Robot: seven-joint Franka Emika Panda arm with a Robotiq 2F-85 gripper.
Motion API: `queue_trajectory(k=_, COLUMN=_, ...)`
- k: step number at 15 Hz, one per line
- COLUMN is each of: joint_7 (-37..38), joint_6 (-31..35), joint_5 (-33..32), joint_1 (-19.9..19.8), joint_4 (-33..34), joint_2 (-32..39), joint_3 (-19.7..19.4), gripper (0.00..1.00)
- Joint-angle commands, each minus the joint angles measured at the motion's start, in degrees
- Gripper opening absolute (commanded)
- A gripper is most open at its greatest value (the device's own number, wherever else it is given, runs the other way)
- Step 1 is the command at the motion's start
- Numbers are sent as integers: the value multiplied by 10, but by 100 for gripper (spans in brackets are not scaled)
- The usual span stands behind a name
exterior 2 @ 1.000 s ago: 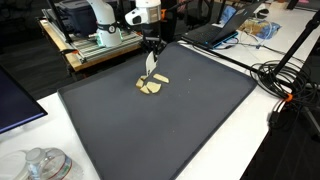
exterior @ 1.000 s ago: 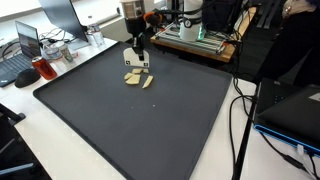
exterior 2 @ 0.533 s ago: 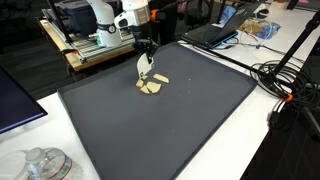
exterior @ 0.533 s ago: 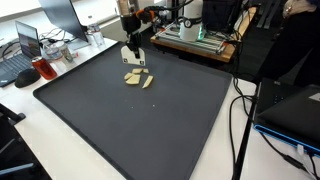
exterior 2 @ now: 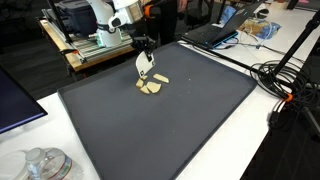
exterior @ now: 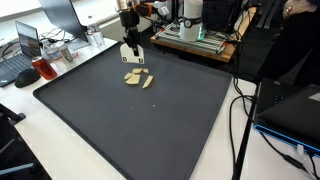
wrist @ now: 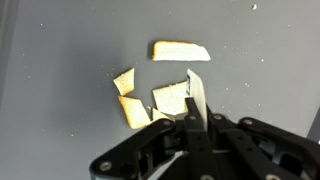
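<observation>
In an exterior view the fingers [exterior: 131,46] pinch a pale flat piece [exterior: 130,54], which hangs from their tips over the black mat [exterior: 150,125]. The loose pale pieces [exterior: 137,78] lie on the mat just below them. In an exterior view the fingers [exterior 2: 143,52] grip the pale flat piece [exterior 2: 144,66] by its top edge, with the loose pale pieces [exterior 2: 152,86] close under its lower end. In the wrist view the fingers [wrist: 190,120] are closed on the pale flat piece [wrist: 197,92], seen edge-on. The loose pale pieces [wrist: 133,108] lie beside and beyond the tips, and a long piece [wrist: 181,50] lies farthest out.
</observation>
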Motion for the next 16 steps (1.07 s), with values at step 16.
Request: queue_trajectory(k=16, joint_7=74, joint_6=-25, joint_5=-125, joint_1=-6, joint_4=84, joint_2=79, joint_3=-51, gripper=1)
